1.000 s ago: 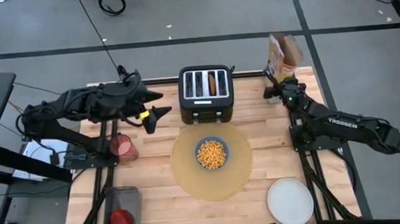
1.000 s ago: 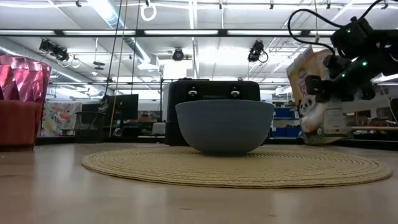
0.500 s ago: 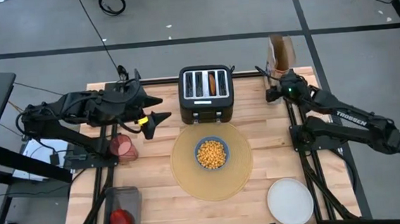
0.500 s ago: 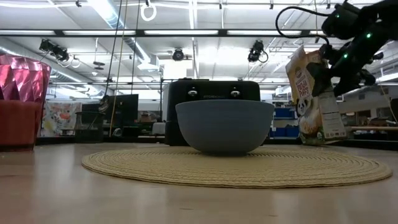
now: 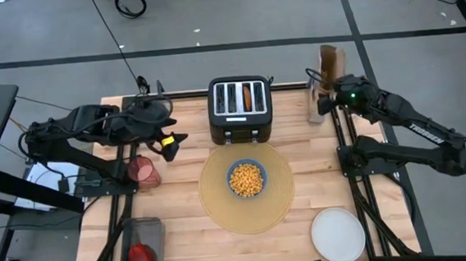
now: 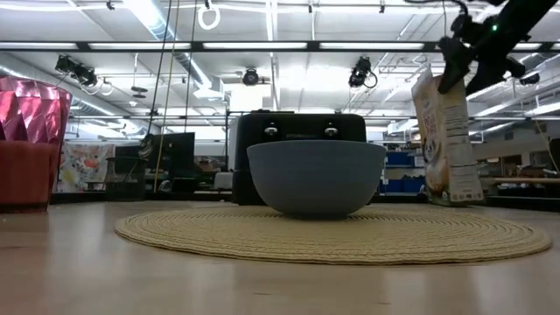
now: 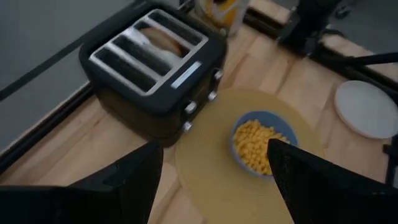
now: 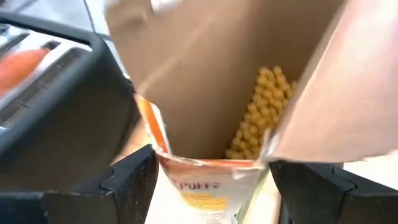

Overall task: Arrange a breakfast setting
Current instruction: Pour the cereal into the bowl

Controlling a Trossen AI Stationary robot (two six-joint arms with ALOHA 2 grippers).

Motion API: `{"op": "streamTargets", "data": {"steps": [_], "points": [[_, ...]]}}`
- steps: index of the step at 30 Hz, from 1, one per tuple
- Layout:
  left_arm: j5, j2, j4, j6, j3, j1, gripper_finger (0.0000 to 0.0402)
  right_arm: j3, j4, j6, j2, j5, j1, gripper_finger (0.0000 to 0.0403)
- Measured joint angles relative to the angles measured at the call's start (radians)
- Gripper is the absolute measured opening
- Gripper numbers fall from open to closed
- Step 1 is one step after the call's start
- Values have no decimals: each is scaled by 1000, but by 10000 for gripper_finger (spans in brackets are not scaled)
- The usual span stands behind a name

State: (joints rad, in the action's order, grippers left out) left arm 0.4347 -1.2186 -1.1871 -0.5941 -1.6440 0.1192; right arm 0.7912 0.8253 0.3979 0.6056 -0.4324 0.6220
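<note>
At table (image 5: 300, 142) centre, a tan placemat (image 5: 222, 207), flat. On it, slightly toward the far side, a blue bowl (image 5: 228, 180), upright, filled with yellow cereal puffs (image 5: 246, 179). Just beyond the placemat's far edge, a black toaster (image 5: 241, 123), with a bagel (image 5: 249, 97) standing in one of its right-hand slots. Left of the placemat and apart from it, a pink cup (image 5: 144, 173), upright. At the near left corner, a clear tub (image 5: 145, 229) with a red apple (image 5: 141, 256) inside. At the near right corner, a white plate (image 5: 338, 235), bare, well apart from the placemat.

At the far right corner, right of the toaster, a cereal box (image 5: 330, 64), upright on the table, top flaps open, puffs visible inside from the right wrist view.

Right gripper (image 5: 320, 100) raised at the box's top, on the side away from the toaster. Fingers spread wide, gripping nothing; in the wrist view the box's open mouth framed between them. Whether a finger touches the cardboard: cannot tell.

Left gripper (image 5: 171, 145) hovering above bare table between cup and toaster, pointed toward the placemat. Fingers apart, nothing between them. Toaster, bowl and plate all ahead of it in its wrist view.

From the low view, bowl resting level on the placemat, toaster directly behind it, box standing at the right with the right gripper above its top.
</note>
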Motion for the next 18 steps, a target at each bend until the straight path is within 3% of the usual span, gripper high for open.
{"op": "streamTargets", "data": {"steps": [11,18], "points": [[-33,-9,-67,-71,0,-163,295,114,1,-43,0,11,-43,302],[-73,-51,-73,13,0,-275,295,125,2,-53,-5,20,-60,302]]}}
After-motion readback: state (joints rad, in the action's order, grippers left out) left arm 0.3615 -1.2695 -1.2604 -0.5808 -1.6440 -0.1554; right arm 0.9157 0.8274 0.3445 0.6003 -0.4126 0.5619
